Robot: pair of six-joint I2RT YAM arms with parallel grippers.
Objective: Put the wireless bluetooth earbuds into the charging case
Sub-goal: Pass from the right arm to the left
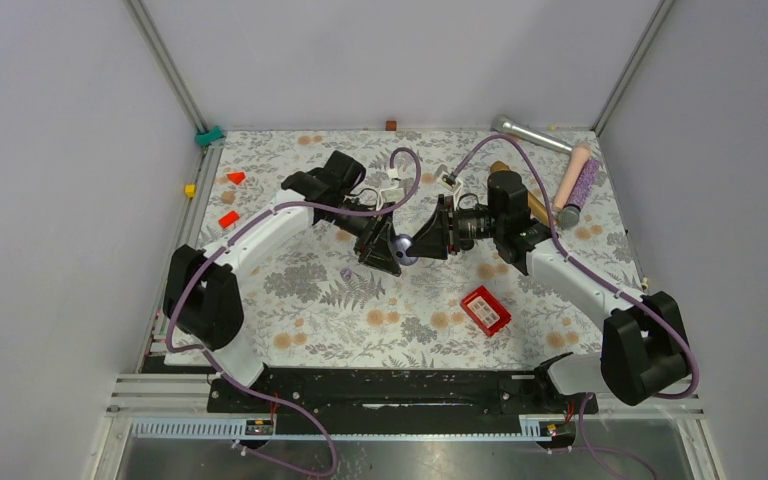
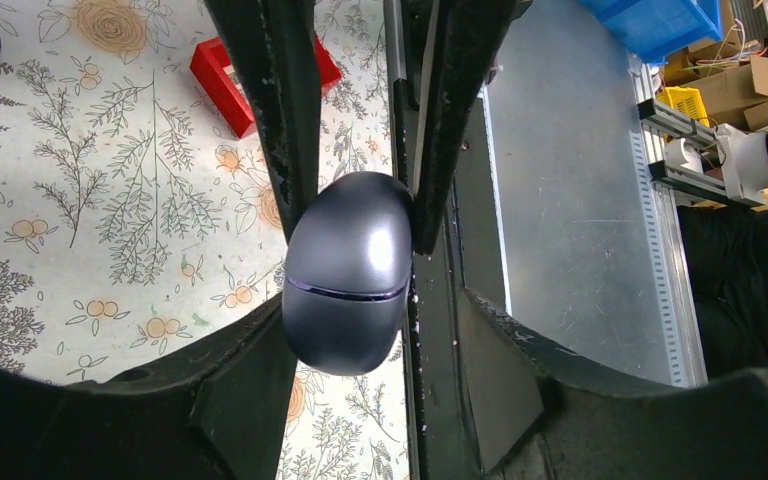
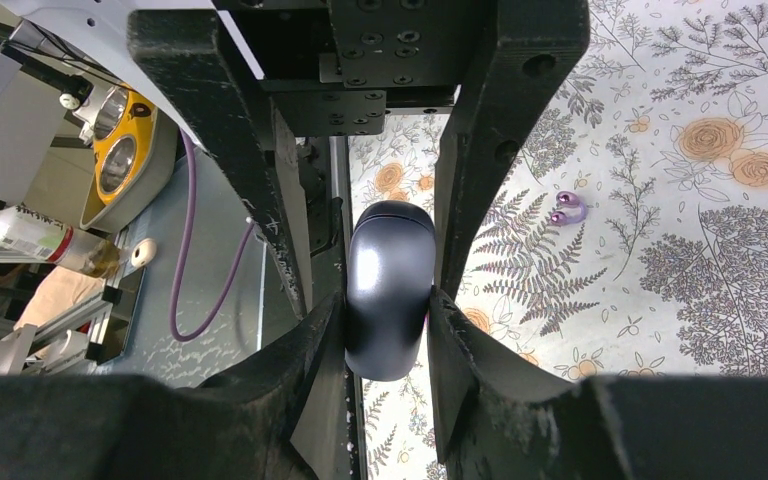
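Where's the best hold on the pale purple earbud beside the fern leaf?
Pinch the pale purple earbud across its rounded body from straight above: it lies low on the cloth, nothing beside it. Only the right claw holds the charging case.

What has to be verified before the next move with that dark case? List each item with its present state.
1. Hold of the left gripper on the charging case: not ok, its fingers are still open around it.
2. Hold of the right gripper on the charging case: ok, it is pinched at the near end.
3. Lid open for insertion: not ok, the seam is shut.
4. Position of a purple earbud: ok, it lies on the table, apart from both grippers.
5. A gripper free to fetch it: not ok, the right one holds the charging case and the left one is closing around it.
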